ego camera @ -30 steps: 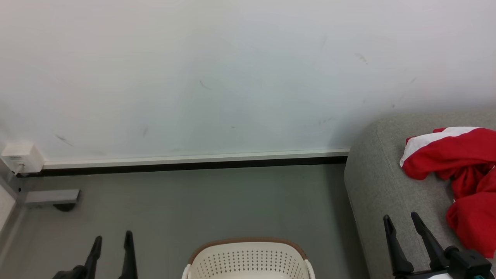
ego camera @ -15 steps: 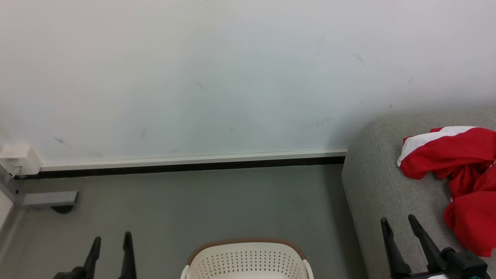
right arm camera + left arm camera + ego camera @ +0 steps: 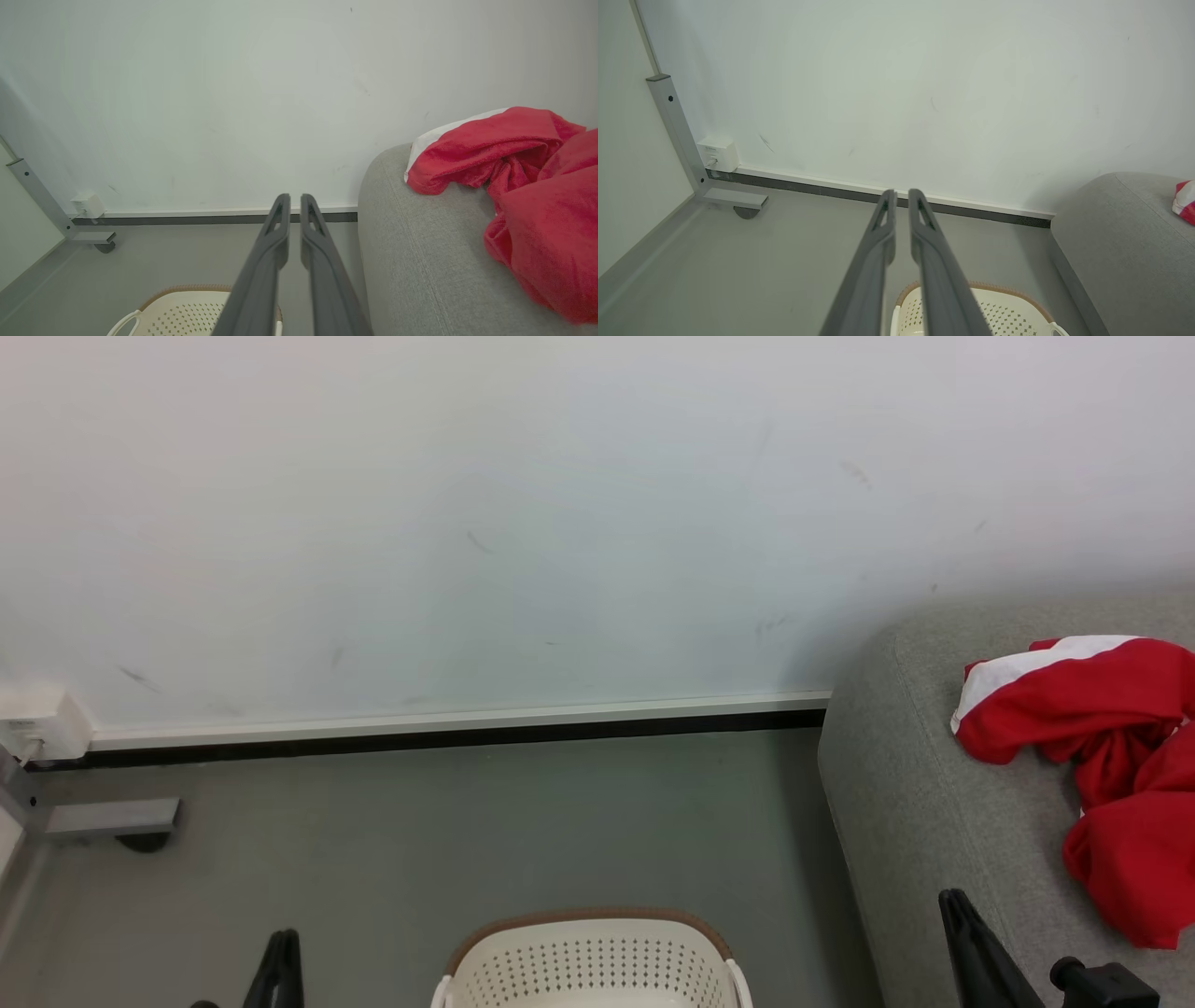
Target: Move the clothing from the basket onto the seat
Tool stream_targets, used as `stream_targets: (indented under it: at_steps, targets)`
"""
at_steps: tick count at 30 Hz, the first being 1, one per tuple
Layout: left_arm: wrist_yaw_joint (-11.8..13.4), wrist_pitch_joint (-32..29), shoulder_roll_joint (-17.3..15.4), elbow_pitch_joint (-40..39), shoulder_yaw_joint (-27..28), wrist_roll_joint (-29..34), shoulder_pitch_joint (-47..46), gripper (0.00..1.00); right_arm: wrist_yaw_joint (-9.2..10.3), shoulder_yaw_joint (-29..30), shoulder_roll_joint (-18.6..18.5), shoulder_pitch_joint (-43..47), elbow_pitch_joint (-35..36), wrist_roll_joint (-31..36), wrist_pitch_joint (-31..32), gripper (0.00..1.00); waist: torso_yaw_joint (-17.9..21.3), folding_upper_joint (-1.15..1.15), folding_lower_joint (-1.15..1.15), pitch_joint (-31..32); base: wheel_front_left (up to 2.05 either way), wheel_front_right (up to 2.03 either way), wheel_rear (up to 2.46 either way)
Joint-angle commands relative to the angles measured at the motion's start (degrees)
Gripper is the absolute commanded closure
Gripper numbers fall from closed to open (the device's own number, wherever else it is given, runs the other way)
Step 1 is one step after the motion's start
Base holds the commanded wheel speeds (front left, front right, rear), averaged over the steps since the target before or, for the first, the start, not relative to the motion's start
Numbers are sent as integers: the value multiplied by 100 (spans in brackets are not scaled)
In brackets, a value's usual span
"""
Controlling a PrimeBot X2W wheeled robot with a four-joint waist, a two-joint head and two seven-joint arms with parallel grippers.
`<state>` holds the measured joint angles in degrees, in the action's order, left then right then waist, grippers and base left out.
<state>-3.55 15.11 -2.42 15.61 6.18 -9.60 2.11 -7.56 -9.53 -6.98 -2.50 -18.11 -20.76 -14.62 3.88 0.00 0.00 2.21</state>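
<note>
- Checking the head view first: both arms sit lower than a second ago. The left gripper and right gripper have drawn their fingers in from wide apart. The whole view slid a touch, which is my camera moving, not the things.
- The clothing lies heaped on the seat near its rounded end. It is well apart from the basket, which stands on the floor at bottom centre. Nothing hangs from either gripper.
- I read this as a drop just done and the arms tucking in. I only see the basket's far wall, so I cannot tell if more is left inside.
- Left wrist view: the left gripper is narrowly open with a thin gap and nothing in it. The basket is below the fingers and the seat corner is to the right. A scrap of clothing shows at the far edge. There is open floor to the left, up to the frame leg and the skirting.
- Right wrist view: the right gripper shows the same narrow gap, empty. The seat's end is just beside the fingers and the clothing lies on top of it. The basket is at lower left.
- The tight edge is the seat's side by my right arm, so I would swing toward the basket over the floor side.
</note>
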Motion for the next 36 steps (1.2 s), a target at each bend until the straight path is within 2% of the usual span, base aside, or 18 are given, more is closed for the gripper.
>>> stream_targets:
  at_steps: [1, 13, 36]
  targets:
    - [-6, -58, 0, 45, 38, -105, -45, 100, 0, 23, 9, 0, -2, -108, 32, 100, -3, 0, 0, -2, 0, 0, 0]
    - [-58, -400, -9, 40, 61, -1325, -210, 100, 1, 263, 64, -86, 47, -1165, 344, 100, -38, 0, 0, -18, 0, 0, 0]
    - [1, -903, -26, -239, 26, -3440, -368, 100, 4, 659, 152, -227, 143, -2987, 869, 100, -108, 0, 0, -57, 0, 0, 0]
